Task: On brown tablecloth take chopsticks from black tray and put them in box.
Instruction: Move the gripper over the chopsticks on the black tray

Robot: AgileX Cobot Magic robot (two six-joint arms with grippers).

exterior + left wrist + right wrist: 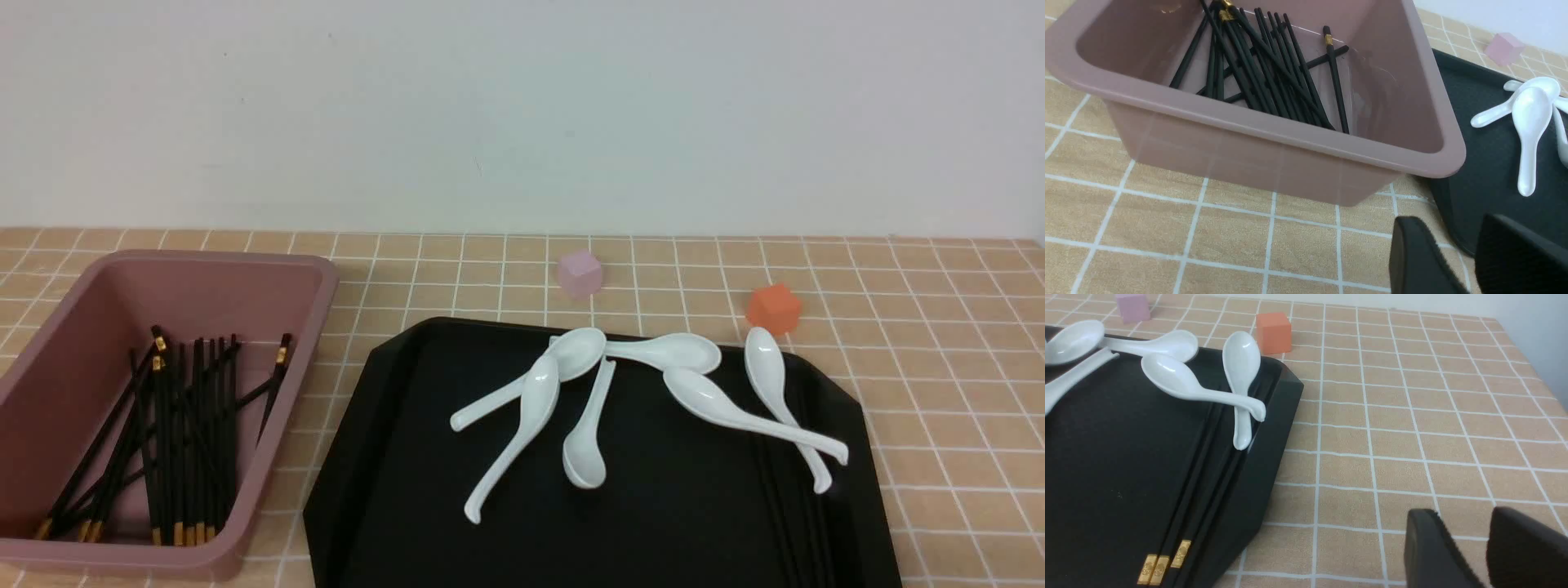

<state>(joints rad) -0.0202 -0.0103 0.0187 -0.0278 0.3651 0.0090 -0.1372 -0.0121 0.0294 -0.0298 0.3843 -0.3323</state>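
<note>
Long black gold-banded chopsticks (200, 433) are held in the dusty-pink rectangular plastic box (282, 425) and on the glossy black plastic tray (1126, 457); both tools, left (1447, 249) and right (1464, 543), are parted, gripping nothing

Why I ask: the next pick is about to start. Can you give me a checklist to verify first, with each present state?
1. Right fingers open and empty: ok.
2. Left fingers open and empty: ok.
3. Box upright, open at the top: ok, with chopsticks already inside.
4. Remaining black chopsticks free of other things: not ok, white soup spoons lie across some of them.
5. Gold-banded ends uncovered in the black tray: ok for the three visible bands.
6. Exact number left in the tray: cannot tell, black on black.
</note>
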